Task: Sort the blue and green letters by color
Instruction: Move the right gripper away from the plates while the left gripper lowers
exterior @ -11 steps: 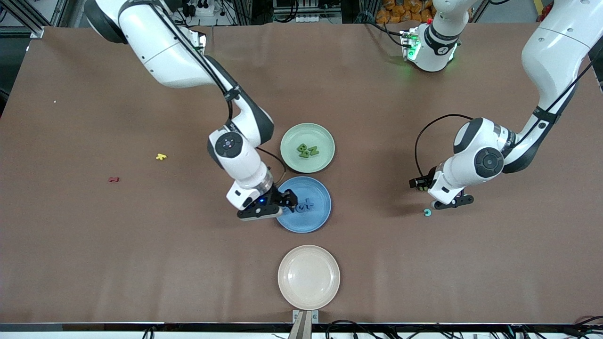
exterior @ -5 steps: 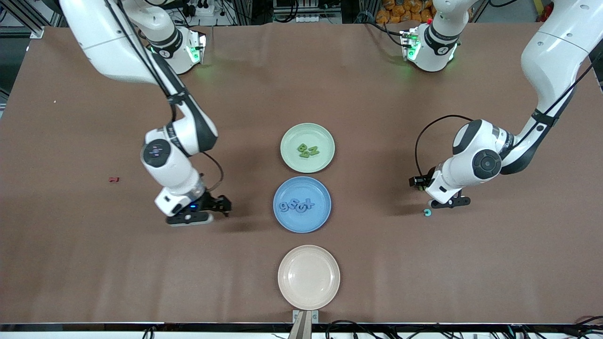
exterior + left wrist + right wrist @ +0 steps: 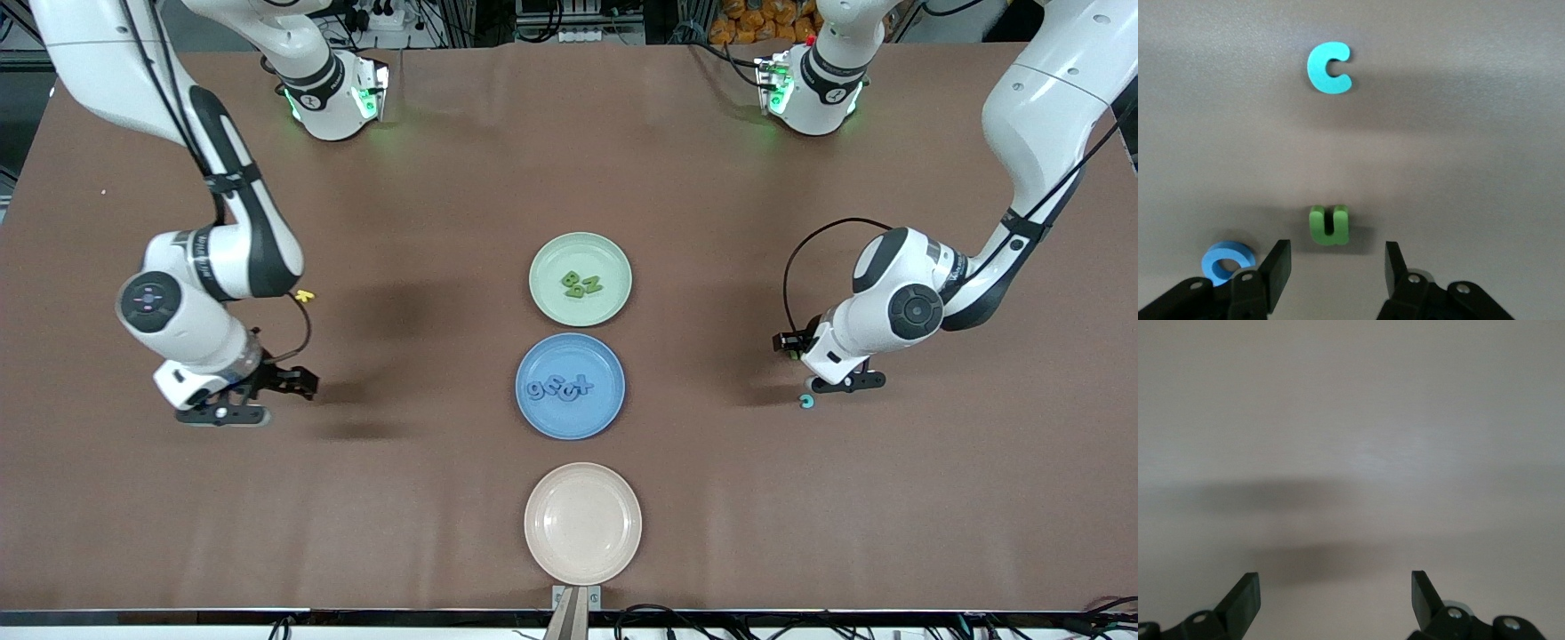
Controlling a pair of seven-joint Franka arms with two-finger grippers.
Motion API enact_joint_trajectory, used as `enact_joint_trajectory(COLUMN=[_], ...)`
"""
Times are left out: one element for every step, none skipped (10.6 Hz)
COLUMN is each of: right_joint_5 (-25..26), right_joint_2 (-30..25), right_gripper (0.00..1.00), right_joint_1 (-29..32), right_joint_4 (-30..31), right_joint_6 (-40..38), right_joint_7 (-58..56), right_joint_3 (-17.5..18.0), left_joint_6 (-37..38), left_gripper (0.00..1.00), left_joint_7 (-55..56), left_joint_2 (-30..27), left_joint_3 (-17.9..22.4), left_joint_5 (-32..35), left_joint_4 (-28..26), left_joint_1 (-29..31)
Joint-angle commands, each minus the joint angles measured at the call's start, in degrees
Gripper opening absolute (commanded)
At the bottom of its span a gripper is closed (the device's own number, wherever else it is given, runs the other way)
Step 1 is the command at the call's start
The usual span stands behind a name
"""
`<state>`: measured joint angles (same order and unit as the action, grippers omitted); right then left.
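In the left wrist view a green U point(image 3: 1329, 225) lies on the brown table just ahead of the open left gripper point(image 3: 1337, 263), with nothing between its fingers. A blue O point(image 3: 1227, 261) lies beside one fingertip and a cyan C point(image 3: 1330, 67) farther out. The front view shows the left gripper point(image 3: 840, 384) low over the table at the left arm's end, a teal letter point(image 3: 807, 402) beside it. Green letters point(image 3: 581, 284) lie in the green plate point(image 3: 606, 258), blue letters point(image 3: 557, 388) in the blue plate point(image 3: 594, 418). My right gripper point(image 3: 267, 396) point(image 3: 1335, 593) hangs open over bare table.
A beige plate point(image 3: 582, 523) stands nearest the front camera, in line with the blue and green plates. A tiny yellow letter point(image 3: 305, 296) lies by the right arm's elbow. Both arm bases stand along the table edge farthest from the front camera.
My right arm has swung from over the blue plate toward its own end of the table, leaving one more blue letter in the plate. The left gripper has barely shifted.
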<state>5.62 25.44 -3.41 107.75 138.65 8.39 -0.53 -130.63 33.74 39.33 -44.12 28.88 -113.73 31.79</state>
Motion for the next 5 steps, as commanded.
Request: enact_joint_trajectory(right_joint_5=[0.5,0.5,0.6,0.6,0.6], right_joint_2=[-3.7,-4.3,-5.5,-6.4,-7.2], right_gripper=[1.00,1.00,1.00,1.00,1.00], right_joint_1=[-0.1,0.7,2.1,2.4,2.1], right_joint_4=[1.6,0.5,-0.5,-1.3,-2.3], right_joint_6=[-1.1,-1.1,-1.5,-2.6,-4.9], right_joint_7=[-0.4,-0.5,-0.6,-0.6,-0.4], right_joint_3=[-4.7,-4.7,-4.7,-5.0,-5.6], left_joint_6=[-0.8,-0.9,-0.8,-0.9,-0.9], left_gripper=[0.65,0.65,0.65,0.64,0.64], left_joint_7=[-0.4,-0.4,-0.3,-0.3,-0.2], left_joint_2=[0.8,0.9,0.9,1.2,1.5], left_joint_3=[0.5,0.7,0.8,0.8,0.9], left_joint_5=[2.2,2.2,2.1,2.1,2.1], left_joint_4=[0.2,0.3,0.4,0.5,0.7], left_joint_1=[0.0,0.0,-0.4,-0.7,-0.8])
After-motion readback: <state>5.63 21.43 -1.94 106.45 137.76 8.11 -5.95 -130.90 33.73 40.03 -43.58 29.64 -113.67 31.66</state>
